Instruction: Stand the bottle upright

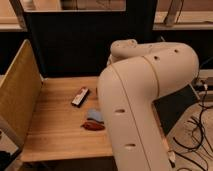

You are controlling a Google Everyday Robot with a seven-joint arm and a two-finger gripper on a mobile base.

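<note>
The tool is hidden behind the arm (145, 100) at centre right, and it is closed. What I take for the bottle (80, 96) lies flat on the worktop (50, 135), left of the arm (long axis slanting lower-left to upper-right).

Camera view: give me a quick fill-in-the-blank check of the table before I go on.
The table top is made of ____. The blue item lies right next to a ____ one. The dark bar lies ____ on the table, farther back. The gripper, shut, is out of sight past the big white ____.
Missing words: wood; red; flat; arm.
</note>
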